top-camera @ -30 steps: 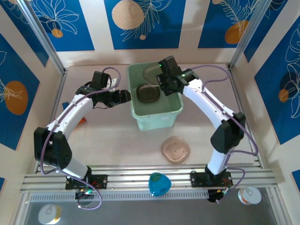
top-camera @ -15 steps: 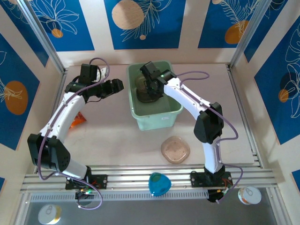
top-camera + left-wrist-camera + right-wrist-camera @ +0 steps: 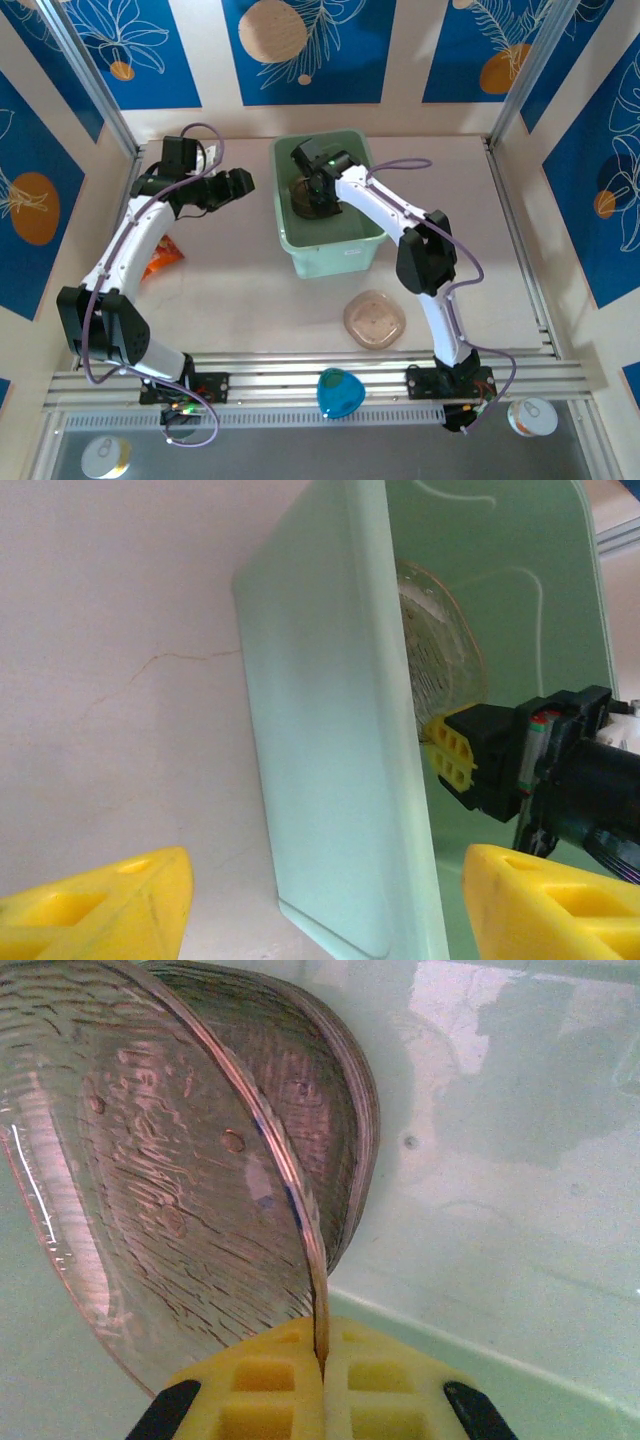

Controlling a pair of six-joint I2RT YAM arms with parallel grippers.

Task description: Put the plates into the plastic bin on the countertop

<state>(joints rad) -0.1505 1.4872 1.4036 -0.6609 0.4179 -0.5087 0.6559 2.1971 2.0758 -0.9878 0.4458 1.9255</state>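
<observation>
Orange packet (image 3: 163, 258), blue object (image 3: 338, 392), can (image 3: 531, 417)

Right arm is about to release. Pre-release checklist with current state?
1. Grip: right gripper is shut on the rim of the held plate. ok.
2. Over target: the held plate is inside the plastic bin, with the walls around it. ok.
3. Plate resting on the bin floor before release: cannot tell.
4. Landing spot: a second plate lies right behind the held one; contact between them cannot tell.
5. Left gripper is open, outside the bin's left wall and holding nothing. ok.
6. All plates binned: a pinkish plate sits on the countertop. not ok.
</observation>
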